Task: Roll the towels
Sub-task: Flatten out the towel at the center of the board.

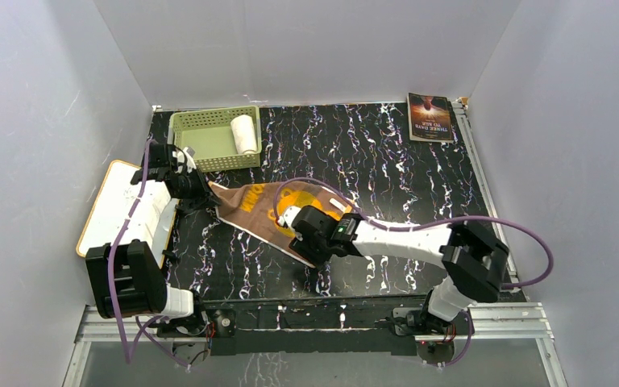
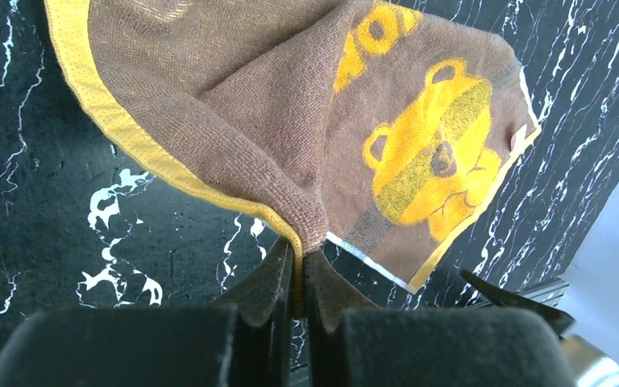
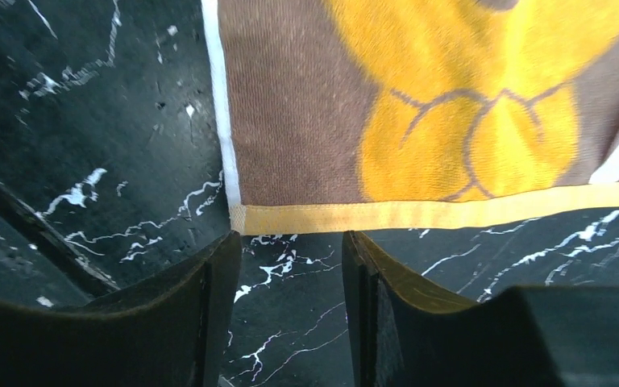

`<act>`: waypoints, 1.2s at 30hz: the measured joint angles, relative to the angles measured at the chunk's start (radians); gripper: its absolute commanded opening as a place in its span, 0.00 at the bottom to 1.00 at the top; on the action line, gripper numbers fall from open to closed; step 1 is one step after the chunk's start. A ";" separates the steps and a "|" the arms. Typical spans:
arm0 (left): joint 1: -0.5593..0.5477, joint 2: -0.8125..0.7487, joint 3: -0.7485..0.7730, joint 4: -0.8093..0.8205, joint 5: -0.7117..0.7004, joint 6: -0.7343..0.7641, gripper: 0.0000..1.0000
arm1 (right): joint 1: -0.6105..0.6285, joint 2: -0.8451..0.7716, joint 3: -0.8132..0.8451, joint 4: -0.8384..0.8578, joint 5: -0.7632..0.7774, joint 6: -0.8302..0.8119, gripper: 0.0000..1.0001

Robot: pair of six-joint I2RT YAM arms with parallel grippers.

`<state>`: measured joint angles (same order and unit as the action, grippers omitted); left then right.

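Note:
The brown towel (image 1: pixel 251 208) with its orange-yellow bear print lies spread as a strip on the black marbled table. My left gripper (image 1: pixel 203 193) is shut on the towel's near-left corner; in the left wrist view the jaws pinch the yellow hem of the towel (image 2: pixel 306 121) and lift it a little. My right gripper (image 1: pixel 300 239) hangs open just off the towel's near-right end; in the right wrist view its fingers (image 3: pixel 218 266) stand apart, right below the yellow hem of the towel (image 3: pixel 419 121). The white towel (image 1: pixel 244 133) lies rolled in the green basket (image 1: pixel 193 125).
A white board with a tan edge (image 1: pixel 113 205) lies at the table's left side beside my left arm. A dark-covered book (image 1: pixel 429 118) lies at the far right corner. Grey walls close in the table on three sides.

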<state>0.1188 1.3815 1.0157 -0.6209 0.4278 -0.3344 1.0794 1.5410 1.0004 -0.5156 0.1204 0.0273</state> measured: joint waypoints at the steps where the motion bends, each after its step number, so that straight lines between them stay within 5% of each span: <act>1: 0.000 0.000 0.000 0.002 -0.002 0.000 0.00 | -0.001 0.023 0.000 -0.010 -0.007 -0.003 0.47; 17: 0.000 0.000 0.000 0.015 -0.035 0.001 0.00 | -0.002 0.164 0.025 0.003 -0.125 -0.068 0.45; 20: 0.000 0.000 0.004 0.011 -0.055 0.001 0.00 | -0.002 0.166 0.024 0.021 -0.135 -0.076 0.32; 23: 0.000 0.000 0.020 0.005 -0.077 0.000 0.00 | -0.002 0.164 0.014 0.048 -0.138 -0.074 0.00; 25: 0.000 0.000 0.034 -0.001 -0.090 0.000 0.00 | -0.006 0.154 -0.003 0.076 -0.138 -0.072 0.00; 30: 0.000 -0.002 0.064 -0.039 -0.140 -0.005 0.00 | -0.018 0.026 -0.095 0.097 -0.153 -0.033 0.00; 36: 0.001 -0.046 0.239 -0.144 -0.258 -0.021 0.00 | -0.152 -0.425 -0.080 0.145 -0.120 0.014 0.00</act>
<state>0.1196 1.3354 1.2545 -0.7650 0.1696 -0.3557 0.9272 1.1160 0.9207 -0.3702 0.0006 0.0418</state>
